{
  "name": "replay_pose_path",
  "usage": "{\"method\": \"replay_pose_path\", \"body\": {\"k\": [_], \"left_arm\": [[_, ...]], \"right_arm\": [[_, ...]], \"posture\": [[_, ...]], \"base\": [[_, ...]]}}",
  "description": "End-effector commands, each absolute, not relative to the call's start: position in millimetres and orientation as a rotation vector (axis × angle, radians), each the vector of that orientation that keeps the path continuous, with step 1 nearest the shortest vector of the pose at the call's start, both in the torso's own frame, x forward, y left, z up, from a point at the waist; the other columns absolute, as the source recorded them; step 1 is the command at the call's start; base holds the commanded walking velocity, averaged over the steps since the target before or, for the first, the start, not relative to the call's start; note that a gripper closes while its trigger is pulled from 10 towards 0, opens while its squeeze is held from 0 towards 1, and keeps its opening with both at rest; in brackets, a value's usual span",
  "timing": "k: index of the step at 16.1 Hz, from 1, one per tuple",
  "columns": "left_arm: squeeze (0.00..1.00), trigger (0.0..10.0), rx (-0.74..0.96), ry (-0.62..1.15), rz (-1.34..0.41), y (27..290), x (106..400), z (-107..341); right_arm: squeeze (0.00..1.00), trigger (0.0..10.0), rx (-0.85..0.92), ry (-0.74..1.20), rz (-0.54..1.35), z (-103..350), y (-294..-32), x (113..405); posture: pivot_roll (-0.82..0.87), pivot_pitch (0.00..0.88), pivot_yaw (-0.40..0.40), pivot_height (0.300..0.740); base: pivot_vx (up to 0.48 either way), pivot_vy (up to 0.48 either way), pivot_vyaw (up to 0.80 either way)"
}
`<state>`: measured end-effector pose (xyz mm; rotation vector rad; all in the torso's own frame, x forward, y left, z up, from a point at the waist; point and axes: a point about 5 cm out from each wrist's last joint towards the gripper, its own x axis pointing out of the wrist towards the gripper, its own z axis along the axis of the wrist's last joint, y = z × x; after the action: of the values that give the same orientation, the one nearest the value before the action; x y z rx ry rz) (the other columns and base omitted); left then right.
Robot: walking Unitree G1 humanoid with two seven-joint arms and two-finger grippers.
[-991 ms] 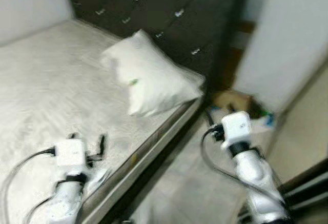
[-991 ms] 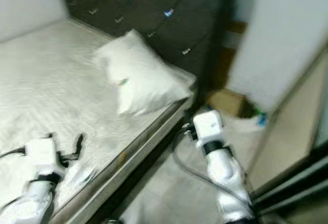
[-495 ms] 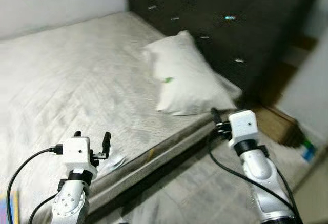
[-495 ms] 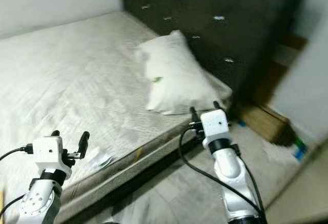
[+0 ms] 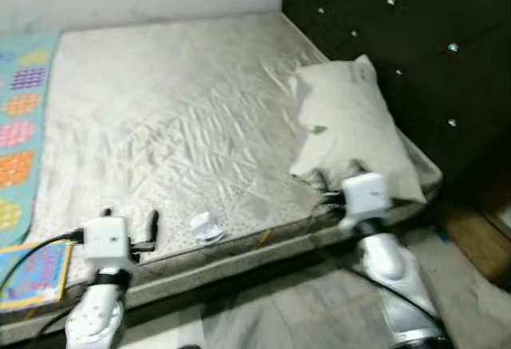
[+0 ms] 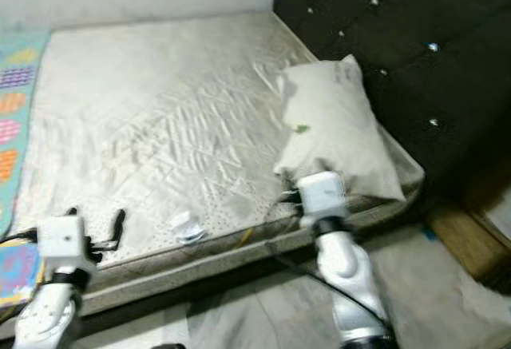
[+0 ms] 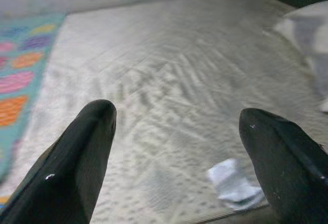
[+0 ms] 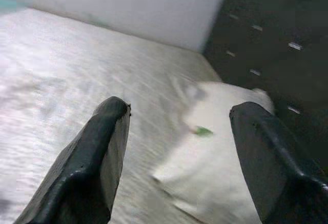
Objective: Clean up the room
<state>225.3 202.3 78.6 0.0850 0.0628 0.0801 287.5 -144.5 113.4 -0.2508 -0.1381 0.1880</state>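
While both pincers gape, one pillow [image 5: 354,129]; one crumpled paper [image 5: 207,228].

One pillow [image 5: 351,133] is lying on the one bed [image 5: 176,109]. One crumpled scrap of paper [image 5: 207,228] is sitting near the bed's edge. One patterned blanket [image 5: 20,125] is covering one side. Two end effectors are showing: left [image 5: 129,220] and right [image 5: 319,180].

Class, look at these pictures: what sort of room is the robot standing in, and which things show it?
Most likely a bedroom. A bare mattress lies against a dark tufted headboard, with a white pillow at its head.
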Motion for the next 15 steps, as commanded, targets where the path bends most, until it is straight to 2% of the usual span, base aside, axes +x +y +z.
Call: {"method": "replay_pose_path", "body": {"k": [1,4,7,15], "left_arm": [[0.0,10.0,0.075,0.065,0.05,195.8,224.5,78.5],[0.0,10.0,0.065,0.076,0.015,191.0,223.5,77.0],[0.0,10.0,0.078,0.062,-0.012,188.5,225.1,77.9],[0.0,10.0,0.081,0.059,-0.028,186.0,225.5,77.2]], "right_arm": [[0.0,10.0,-0.254,-0.128,0.166,112.8,-154.5,286.0],[0.0,10.0,-0.245,-0.146,0.169,116.1,-154.0,285.1],[0.0,10.0,-0.242,-0.15,0.158,116.4,-154.4,285.7],[0.0,10.0,-0.239,-0.147,0.167,115.3,-152.4,287.7]], "posture": [[0.01,0.122,-0.063,0.74],[0.01,0.122,-0.06,0.74],[0.0,0.108,-0.055,0.74],[0.01,0.097,-0.058,0.74]], "base": [[0.0,0.0,0.8],[0.0,0.0,0.68],[0.0,0.0,0.0],[0.279,0.0,0.0]]}}
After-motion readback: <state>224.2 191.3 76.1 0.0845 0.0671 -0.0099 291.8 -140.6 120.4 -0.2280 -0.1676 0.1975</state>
